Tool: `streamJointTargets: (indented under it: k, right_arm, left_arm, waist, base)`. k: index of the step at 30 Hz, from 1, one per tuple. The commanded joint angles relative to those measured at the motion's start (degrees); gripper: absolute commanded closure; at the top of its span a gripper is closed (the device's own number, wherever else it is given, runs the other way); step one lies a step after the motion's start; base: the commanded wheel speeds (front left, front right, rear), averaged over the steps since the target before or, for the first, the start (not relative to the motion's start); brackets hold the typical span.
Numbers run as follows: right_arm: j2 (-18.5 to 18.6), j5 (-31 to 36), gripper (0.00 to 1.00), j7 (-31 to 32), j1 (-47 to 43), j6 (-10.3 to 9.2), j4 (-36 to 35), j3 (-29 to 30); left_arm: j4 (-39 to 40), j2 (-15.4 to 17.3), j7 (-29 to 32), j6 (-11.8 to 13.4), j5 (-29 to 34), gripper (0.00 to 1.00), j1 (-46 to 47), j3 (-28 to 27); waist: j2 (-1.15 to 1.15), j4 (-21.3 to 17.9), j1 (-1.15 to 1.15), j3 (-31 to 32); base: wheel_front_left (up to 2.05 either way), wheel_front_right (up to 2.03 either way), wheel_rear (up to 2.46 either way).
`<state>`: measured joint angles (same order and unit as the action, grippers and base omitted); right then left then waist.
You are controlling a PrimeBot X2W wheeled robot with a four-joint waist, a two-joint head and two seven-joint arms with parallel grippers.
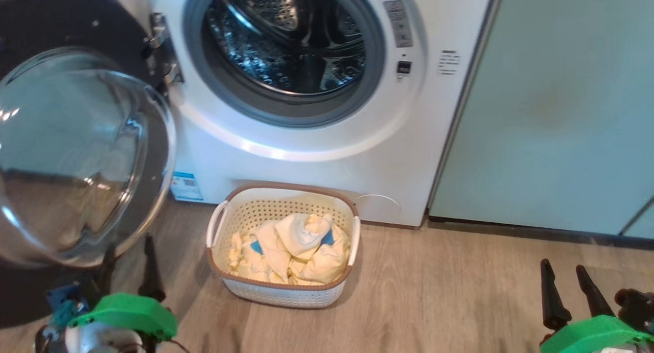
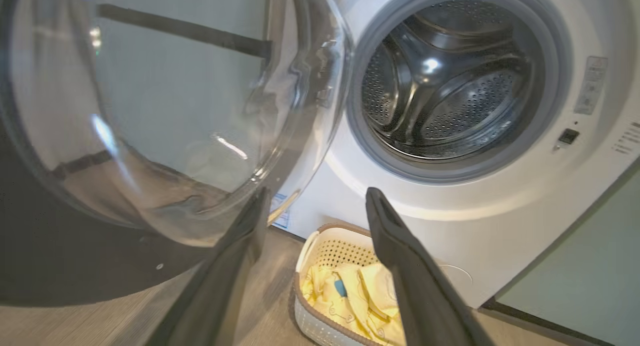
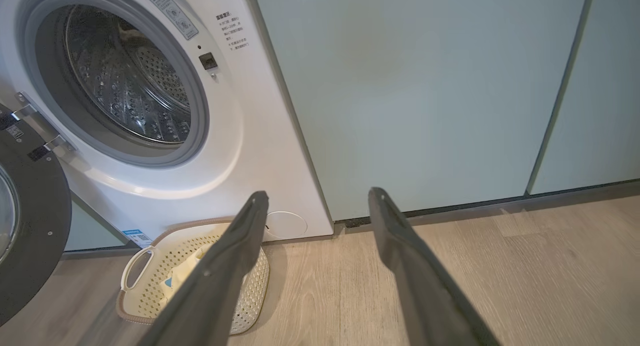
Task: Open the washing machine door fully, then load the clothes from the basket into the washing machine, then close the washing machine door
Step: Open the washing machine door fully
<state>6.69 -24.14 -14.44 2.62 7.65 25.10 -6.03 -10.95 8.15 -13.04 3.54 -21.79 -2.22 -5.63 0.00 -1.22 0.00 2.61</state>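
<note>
The washing machine [image 1: 317, 159] stands straight ahead, its steel drum [image 1: 286, 41] exposed. The washing machine door [image 1: 76, 159] is swung out to the left, its glass bowl facing me. On the floor before the machine sits the basket [image 1: 347, 240], with the pale yellow clothes [image 1: 291, 251] heaped inside. My left gripper [image 1: 127, 251] is open at the lower left, close under the door's lower rim. In the left wrist view the left gripper [image 2: 317, 193] holds nothing, its left finger right beside the door [image 2: 150, 110]. My right gripper [image 1: 563, 266] is open and empty above the floor, right of the basket [image 3: 135, 266].
Pale teal cabinet doors [image 1: 552, 113] fill the wall right of the machine. Wood-look floor [image 1: 449, 291] stretches between the basket and my right gripper. The open door takes up the space at the left.
</note>
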Motion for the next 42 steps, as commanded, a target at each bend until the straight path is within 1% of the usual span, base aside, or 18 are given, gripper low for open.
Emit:
streamJointTargets:
  k: [1,6,7,16,27,34,42]
  right_arm:
    - [0.58,-0.07,0.0,-0.56,1.09,-0.16,-2.04,-1.19]
    - [0.69,-0.04,0.0,-0.56,0.96,-0.16,-2.81,-1.14]
    - [0.69,-0.04,0.0,-0.56,0.96,-0.16,-2.81,-1.14]
    - [0.61,0.57,0.0,-0.56,1.24,-0.16,-3.98,-1.66]
    - [0.67,1.58,0.0,-0.56,0.77,-0.16,-5.2,-1.69]
    - [0.73,1.66,0.0,-0.56,0.52,-0.16,-5.61,-1.63]
    - [0.59,1.79,0.0,-0.56,0.19,-0.16,-5.73,-1.14]
  left_arm:
    - [2.12,1.16,0.33,-0.59,0.72,0.0,2.4,-1.21]
    - [0.52,2.21,0.62,-2.23,1.6,0.0,4.31,0.89]
    - [0.52,2.21,0.62,-2.23,1.6,0.0,4.31,0.89]
    - [-6.32,4.3,-0.17,-4.95,2.17,0.0,9.17,2.64]
    - [-12.92,5.71,-1.64,-5.91,2.2,0.0,11.38,1.48]
    - [-14.92,5.02,-1.92,-6.27,2.96,0.0,11.69,1.3]
    - [-14.41,4.07,-1.95,-6.81,3.78,0.0,11.33,-0.01]
  waist:
    - [0.0,-1.49,0.0,0.25]
    - [0.0,-3.51,0.0,0.23]
    - [0.0,-3.51,0.0,0.23]
    - [0.0,-6.56,0.0,-0.01]
    - [0.0,-8.95,0.0,0.04]
    - [0.0,-9.46,0.0,0.28]
    - [0.0,-8.94,0.0,0.55]
  base:
    - [0.0,0.0,0.0]
    - [0.0,0.0,0.0]
    - [0.0,0.0,0.0]
    - [0.0,0.0,0.0]
    - [0.0,0.0,0.0]
    - [0.0,0.0,0.0]
    - [0.0,0.0,0.0]
